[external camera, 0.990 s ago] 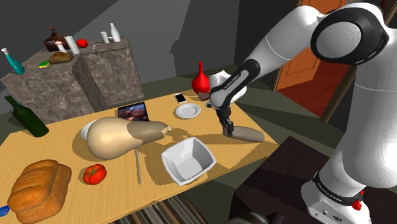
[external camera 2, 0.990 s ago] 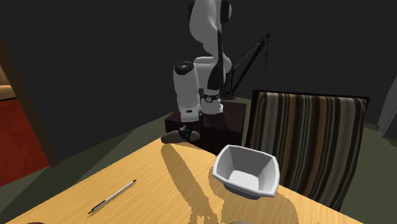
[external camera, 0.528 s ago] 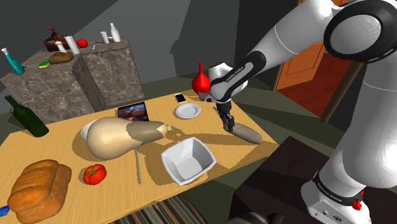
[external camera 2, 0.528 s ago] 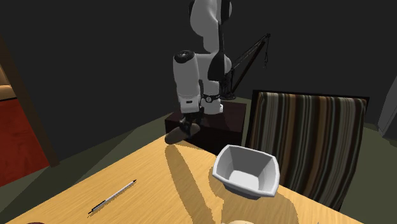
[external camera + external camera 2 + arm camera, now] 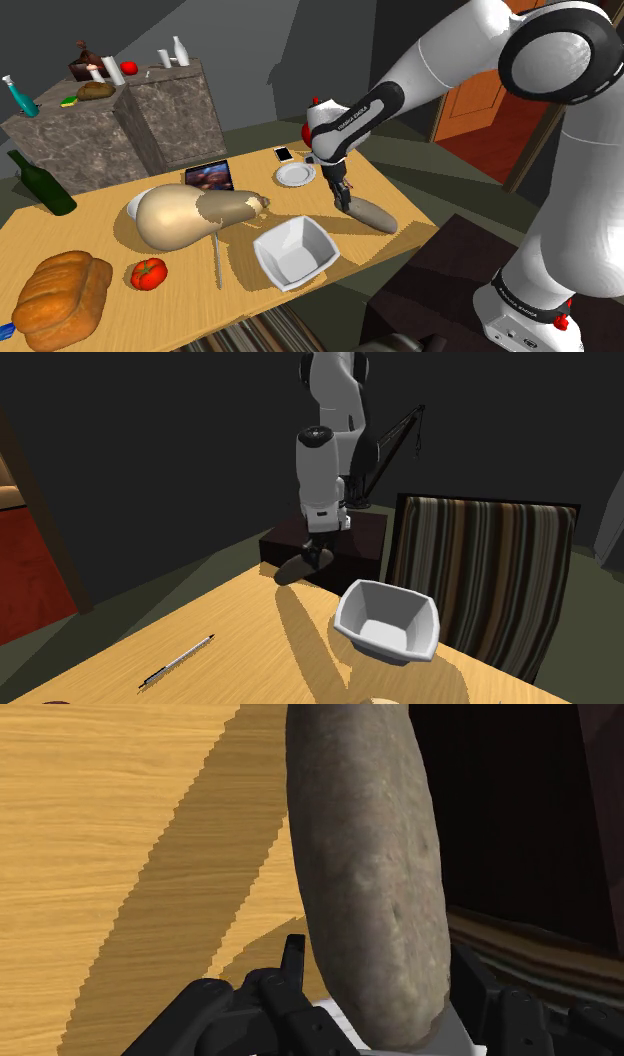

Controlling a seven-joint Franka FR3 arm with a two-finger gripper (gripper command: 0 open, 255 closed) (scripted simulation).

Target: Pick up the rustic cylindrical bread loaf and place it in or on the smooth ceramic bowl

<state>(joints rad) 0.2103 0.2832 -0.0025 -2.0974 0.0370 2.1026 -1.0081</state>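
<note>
Holding grey-brown cylindrical bread loaf (image 5: 375, 213), clamped in black pincer (image 5: 344, 198); I judged level transfer over white squarish bowl (image 5: 295, 250) best.

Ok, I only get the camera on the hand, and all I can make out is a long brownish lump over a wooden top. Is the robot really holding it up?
Observer: Yes. In the shoulder view the gripper clasps one end of the bread loaf, which hangs tilted, free end lower, seemingly just above the table.
Visitor: Where is it meant to go?
Observer: Into a white bowl that stands empty on the table, toward the shoulder view's left of the loaf.
Visitor: Anything else close by?
Observer: A small white plate lies on the table beyond the gripper in that view.
</note>
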